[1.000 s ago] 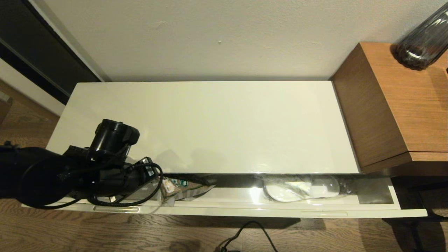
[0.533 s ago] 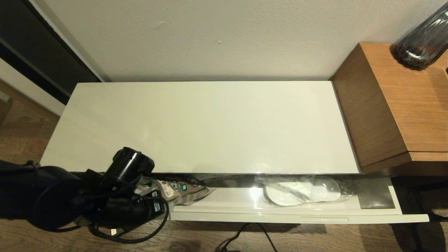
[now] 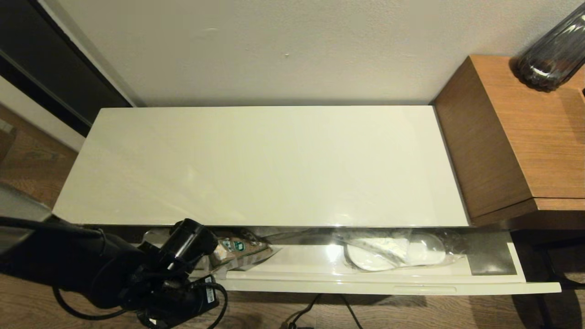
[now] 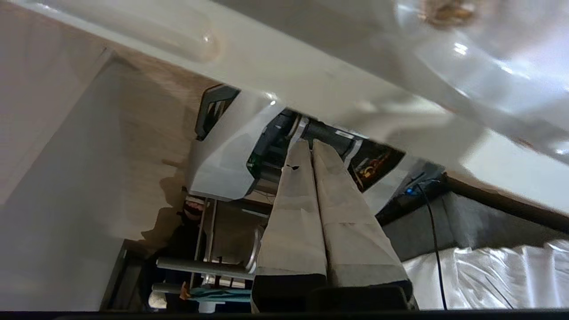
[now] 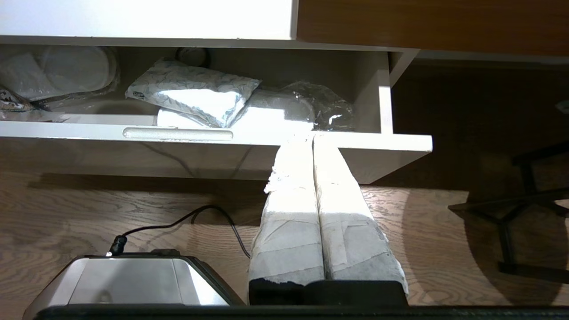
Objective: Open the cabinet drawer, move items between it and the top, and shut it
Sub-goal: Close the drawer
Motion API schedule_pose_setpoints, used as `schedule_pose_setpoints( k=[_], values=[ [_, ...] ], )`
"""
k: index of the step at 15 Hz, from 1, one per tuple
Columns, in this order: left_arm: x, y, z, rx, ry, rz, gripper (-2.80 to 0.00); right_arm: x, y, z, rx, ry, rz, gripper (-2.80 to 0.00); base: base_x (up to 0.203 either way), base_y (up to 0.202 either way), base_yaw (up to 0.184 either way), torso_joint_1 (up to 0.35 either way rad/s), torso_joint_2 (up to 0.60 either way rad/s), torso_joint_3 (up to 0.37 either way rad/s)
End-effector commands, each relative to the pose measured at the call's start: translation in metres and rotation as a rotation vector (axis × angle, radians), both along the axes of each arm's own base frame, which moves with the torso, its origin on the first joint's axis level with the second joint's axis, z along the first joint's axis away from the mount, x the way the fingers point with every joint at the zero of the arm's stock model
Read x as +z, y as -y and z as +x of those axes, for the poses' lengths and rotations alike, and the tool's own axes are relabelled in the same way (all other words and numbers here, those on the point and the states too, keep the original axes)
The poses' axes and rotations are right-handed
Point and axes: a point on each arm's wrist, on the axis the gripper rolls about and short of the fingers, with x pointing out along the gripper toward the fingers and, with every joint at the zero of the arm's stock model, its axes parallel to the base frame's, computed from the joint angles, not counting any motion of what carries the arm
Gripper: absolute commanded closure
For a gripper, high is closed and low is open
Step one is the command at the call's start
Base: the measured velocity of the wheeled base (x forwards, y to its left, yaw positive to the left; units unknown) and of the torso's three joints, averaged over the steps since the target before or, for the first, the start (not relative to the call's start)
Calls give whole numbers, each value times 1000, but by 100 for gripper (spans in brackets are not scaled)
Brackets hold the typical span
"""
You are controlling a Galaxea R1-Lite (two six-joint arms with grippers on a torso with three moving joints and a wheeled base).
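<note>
Wall point(image 3: 292, 50) behind is plain matte off-white, floor point(image 3: 411, 315) is grainy brown wood planks. On the right there's an orange-brown wooden block unit point(image 3: 512, 137), taller than the cabinet, with a dark ribbed glass vase point(image 3: 553, 50) on it. The top point(image 3: 265, 164) is a long glossy cream slab, long axis running left-right along the wall. The cabinet drawer point(image 3: 388, 285) sits pulled out partway below its front edge, just as wide and shallow, same glossy cream with a slim recessed slot in the front lip. Inside: white slippers point(image 3: 393, 251) in crinkly clear plastic toward the right, the flat brown-and-green packet point(image 3: 240, 251) toward the left lying lengthwise along the drawer, and in the right wrist view the soft white pack point(image 5: 191, 95) with faint blue pattern. Left gripper point(image 4: 311, 146) is low by the drawer's left end, taped fingers pressed together on nothing. Right gripper point(image 5: 311, 142) hangs in front of the drawer's right end, fingers also pressed together, empty
</note>
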Motion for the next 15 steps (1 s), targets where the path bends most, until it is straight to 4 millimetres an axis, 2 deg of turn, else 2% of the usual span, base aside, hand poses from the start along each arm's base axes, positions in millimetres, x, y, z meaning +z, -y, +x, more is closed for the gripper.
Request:
schedule_pose_setpoints(
  k=[1,6,7,9,12,15],
  values=[
    [1,5,12,71,69,-29,0,0,0,0,0,-1,-1,0,0,0,0,0,0,0],
    [2,8,26,163,162,30,0,0,0,0,0,-3,-1,0,0,0,0,0,0,0],
    [13,8,32,187,208,12,0,0,0,0,0,-1,-1,0,0,0,0,0,0,0],
    [20,6,34,200,233,2,0,0,0,0,0,-3,-1,0,0,0,0,0,0,0],
    [59,2,39,216,355,-62,0,0,0,0,0,-1,-1,0,0,0,0,0,0,0],
    [60,1,41,219,360,-63,0,0,0,0,0,-1,-1,0,0,0,0,0,0,0]
  ],
)
